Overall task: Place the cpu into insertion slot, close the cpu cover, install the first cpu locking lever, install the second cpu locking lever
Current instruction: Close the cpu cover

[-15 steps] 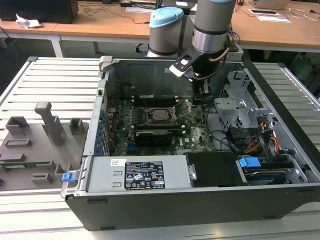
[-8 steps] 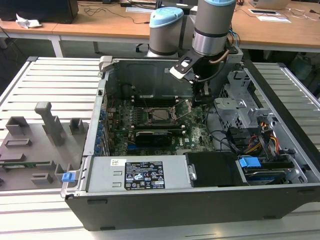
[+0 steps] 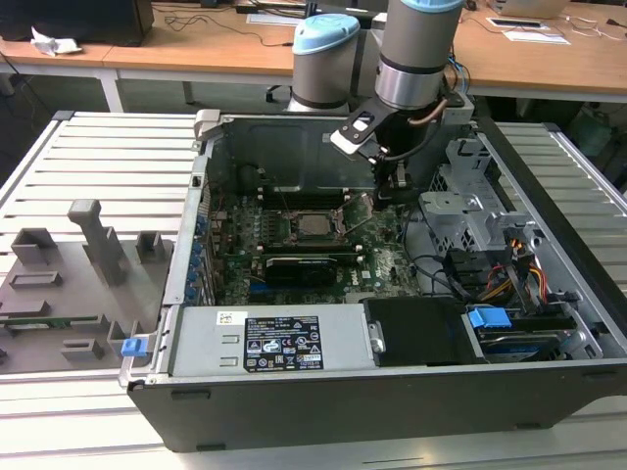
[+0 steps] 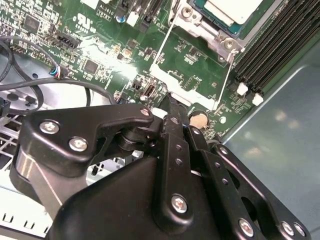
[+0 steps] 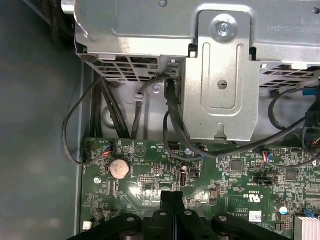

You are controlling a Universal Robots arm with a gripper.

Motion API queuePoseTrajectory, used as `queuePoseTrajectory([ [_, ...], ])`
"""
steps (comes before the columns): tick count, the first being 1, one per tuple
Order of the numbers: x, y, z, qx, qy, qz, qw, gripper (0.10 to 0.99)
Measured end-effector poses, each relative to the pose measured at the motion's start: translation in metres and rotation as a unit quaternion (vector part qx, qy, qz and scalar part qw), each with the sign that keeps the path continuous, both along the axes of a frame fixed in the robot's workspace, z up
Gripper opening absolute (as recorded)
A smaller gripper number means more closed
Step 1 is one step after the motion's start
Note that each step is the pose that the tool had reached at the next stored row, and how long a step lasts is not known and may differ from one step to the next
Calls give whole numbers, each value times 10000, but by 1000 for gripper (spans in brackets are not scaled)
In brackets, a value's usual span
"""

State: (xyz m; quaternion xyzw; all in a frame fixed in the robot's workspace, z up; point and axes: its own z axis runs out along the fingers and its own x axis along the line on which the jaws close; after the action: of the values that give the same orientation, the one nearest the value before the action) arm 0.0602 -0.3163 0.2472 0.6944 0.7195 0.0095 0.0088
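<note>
The pincer is hovering fully closed, gripping nothing. The cpu is sitting in the insertion slot, mid-frame in the exterior view.

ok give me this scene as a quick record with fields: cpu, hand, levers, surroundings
cpu: seated in the insertion slot, silvery face up
hand: shut, holding nothing, low over the green board to one side of the slot
nearest to hand: coin cell and the board's edge
wire levers: two thin rods run from the slot towards the hand; one looks raised in the exterior view; latching cannot be told
surroundings: open computer case lying on a slatted table
</note>
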Motion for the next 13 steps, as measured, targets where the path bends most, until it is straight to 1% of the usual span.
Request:
queuePoseTrajectory([
  [8, -109, 0, 0, 0, 1, 0, 10000, 106],
  [13, -161, 0, 0, 0, 1, 0, 10000, 106],
])
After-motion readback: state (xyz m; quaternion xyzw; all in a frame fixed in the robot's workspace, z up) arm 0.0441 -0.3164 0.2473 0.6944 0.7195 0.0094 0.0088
